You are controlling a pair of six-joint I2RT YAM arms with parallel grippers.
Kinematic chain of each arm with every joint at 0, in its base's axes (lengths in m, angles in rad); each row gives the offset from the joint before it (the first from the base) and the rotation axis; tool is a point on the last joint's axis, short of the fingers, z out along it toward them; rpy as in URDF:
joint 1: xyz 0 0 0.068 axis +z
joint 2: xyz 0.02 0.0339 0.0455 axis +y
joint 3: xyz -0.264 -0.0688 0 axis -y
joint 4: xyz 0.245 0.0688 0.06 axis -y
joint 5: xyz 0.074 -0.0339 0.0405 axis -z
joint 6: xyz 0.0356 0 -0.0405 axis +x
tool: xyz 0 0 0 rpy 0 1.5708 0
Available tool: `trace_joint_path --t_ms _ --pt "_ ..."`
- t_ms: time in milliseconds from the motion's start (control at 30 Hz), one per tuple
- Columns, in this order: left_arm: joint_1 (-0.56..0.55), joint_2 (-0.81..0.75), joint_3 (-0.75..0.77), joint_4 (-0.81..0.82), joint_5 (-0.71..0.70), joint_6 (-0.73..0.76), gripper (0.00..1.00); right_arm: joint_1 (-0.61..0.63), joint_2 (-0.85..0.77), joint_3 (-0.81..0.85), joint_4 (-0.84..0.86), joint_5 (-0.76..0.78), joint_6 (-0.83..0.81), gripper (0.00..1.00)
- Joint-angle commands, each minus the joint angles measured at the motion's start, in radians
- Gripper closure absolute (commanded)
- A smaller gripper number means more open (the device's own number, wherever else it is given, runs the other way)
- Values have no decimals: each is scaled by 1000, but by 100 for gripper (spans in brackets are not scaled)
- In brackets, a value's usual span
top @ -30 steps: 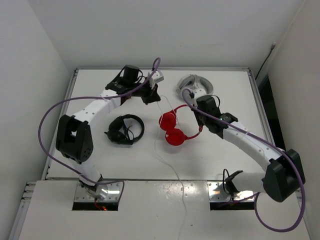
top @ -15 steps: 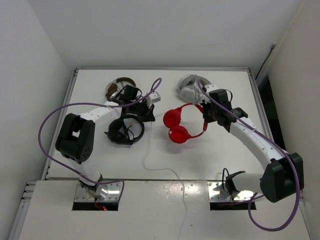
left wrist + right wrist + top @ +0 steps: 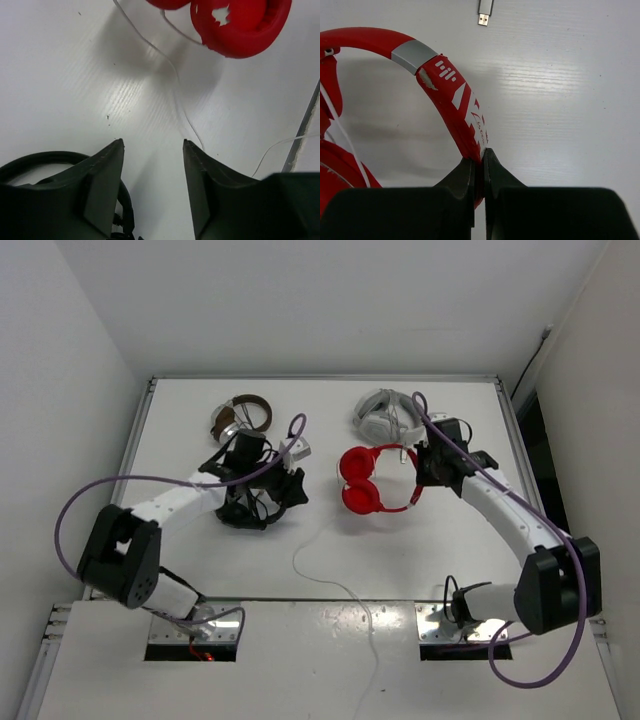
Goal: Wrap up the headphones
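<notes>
The red headphones (image 3: 362,496) hang above mid-table with the earcups side by side and the headband (image 3: 407,455) arching to the right. My right gripper (image 3: 419,483) is shut on the headband (image 3: 445,80), with the jaws pinching its middle. The thin white cable (image 3: 296,560) trails loose toward the near edge. My left gripper (image 3: 294,486) is open just left of the earcups, and nothing lies between its fingers (image 3: 152,146). In the left wrist view the cable (image 3: 175,85) runs on the table ahead, below a red earcup (image 3: 240,25).
Black headphones (image 3: 247,508) lie under my left wrist, their band (image 3: 30,159) beside the left finger. Brown headphones (image 3: 241,415) sit at the back left, white-grey headphones (image 3: 385,415) at the back right. A small USB plug (image 3: 485,12) lies beyond the headband.
My left gripper has opened and let go of the cable after moving nearer, over the black headphones. The right gripper has carried the red headphones right and toward the back.
</notes>
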Motion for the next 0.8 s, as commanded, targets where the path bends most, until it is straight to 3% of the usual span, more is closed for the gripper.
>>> trace_joint_path --t_ms 0,233,367,567,767 --pt "-14 -133 -35 86 -50 -105 43 0 -6 48 72 1 71 100" --pt "-140 -274 -233 50 -194 -156 42 -31 3 48 72 1 90 100" --pt "-161 -314 -319 40 -256 -261 42 -73 3 58 54 1 108 100" --pt "-221 -301 -337 17 -357 -393 41 -124 13 78 34 1 153 100" --pt "-230 -181 -290 17 -321 -491 41 -173 -6 88 34 -33 191 100"
